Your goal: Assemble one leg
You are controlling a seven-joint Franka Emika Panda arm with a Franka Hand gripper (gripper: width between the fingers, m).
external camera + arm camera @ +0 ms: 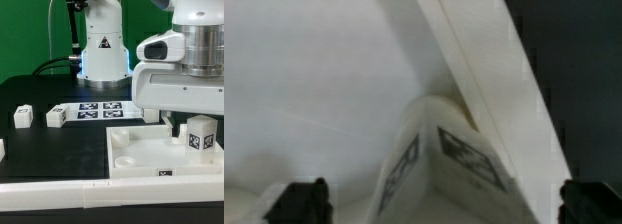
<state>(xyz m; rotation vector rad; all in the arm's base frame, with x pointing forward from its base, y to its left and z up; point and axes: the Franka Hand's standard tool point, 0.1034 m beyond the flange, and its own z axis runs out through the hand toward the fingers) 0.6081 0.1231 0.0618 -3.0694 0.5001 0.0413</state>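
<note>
The leg (201, 134) stands upright on the tabletop (150, 150), at the exterior view's right. Above it hangs the arm's wrist (185, 85); the gripper (441, 200) straddles the leg, fingers (299, 203) spread and not touching. Beyond lie three loose legs (40, 117) and the marker board (98, 108).

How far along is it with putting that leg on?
Done: one leg stands upright at a corner of the white tabletop.
In hand: the gripper hangs over it, with its fingers open on either side and not gripping.
Left: I cannot tell whether the leg is fully seated. Another leg lies loose beside the marker board.
</note>
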